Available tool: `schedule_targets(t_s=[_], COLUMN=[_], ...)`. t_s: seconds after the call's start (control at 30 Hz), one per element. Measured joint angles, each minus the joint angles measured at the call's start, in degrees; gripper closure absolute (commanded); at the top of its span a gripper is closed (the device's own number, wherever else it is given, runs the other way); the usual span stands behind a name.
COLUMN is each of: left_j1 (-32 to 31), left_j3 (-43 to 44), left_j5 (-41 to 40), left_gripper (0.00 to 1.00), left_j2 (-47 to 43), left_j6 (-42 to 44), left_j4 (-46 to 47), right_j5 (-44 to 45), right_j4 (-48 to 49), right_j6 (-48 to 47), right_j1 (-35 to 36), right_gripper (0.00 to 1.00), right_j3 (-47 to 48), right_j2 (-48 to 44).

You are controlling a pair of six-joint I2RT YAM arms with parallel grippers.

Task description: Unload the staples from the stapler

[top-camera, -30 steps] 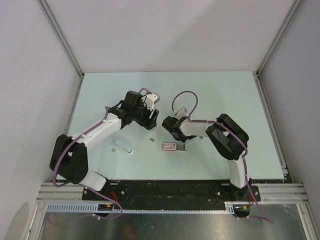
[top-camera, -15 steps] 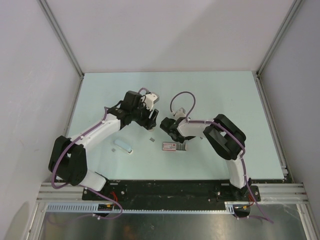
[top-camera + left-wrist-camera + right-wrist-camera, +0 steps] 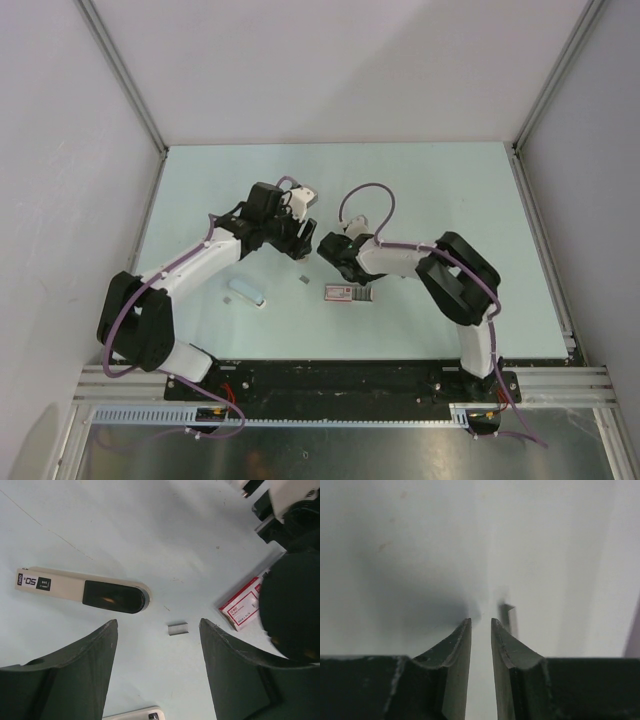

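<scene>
The stapler (image 3: 247, 292) lies flat on the table left of centre; in the left wrist view the stapler (image 3: 80, 588) shows a cream body with a black end. A short strip of staples (image 3: 303, 280) lies loose on the table, and in the left wrist view that strip (image 3: 178, 628) sits just beyond my open fingers. My left gripper (image 3: 158, 622) hovers wide open above it, holding nothing. My right gripper (image 3: 481, 622) is low over the table, open by a narrow gap with nothing in it. A small dark metal strip (image 3: 509, 620) lies just past its right fingertip.
A red and white staple box (image 3: 348, 293) lies right of the strip, near the right gripper (image 3: 323, 250). The left gripper (image 3: 297, 240) is close beside it, so the two wrists crowd the table's middle. Grey walls enclose the table.
The right gripper has opened a little and shifted slightly left toward the left gripper. The left arm, stapler and staple box have not moved.
</scene>
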Motion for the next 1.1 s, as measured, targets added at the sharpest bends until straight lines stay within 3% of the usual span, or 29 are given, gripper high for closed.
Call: schedule_targets(t_s=[0.2,0.5,0.7,1.1], left_j1=[0.00,0.00,0.00,0.00], left_j3=[0.00,-0.04,-0.04,-0.04], left_j5=[-0.22,-0.37,-0.37,-0.42], left_gripper=[0.28,0.29,0.29,0.29], left_j2=[-0.33,-0.66,-0.66,-0.66], left_j6=[0.02,0.02,0.00,0.02], left_j4=[0.00,-0.02,-0.07,-0.09], right_j5=[-13.53,-33.81,-45.33,-53.40], right_j4=[5.46,15.61,18.29,23.74], right_j6=[0.57,0.52,-0.04,-0.98], right_j1=[-1.68,-22.10,-29.53,-31.08], right_gripper=[0.71,0.70,0.70,0.73], right_j3=[-3.43,-18.32,-25.29,-26.80], right_j2=[-11.80,-32.87,-34.86,-31.89])
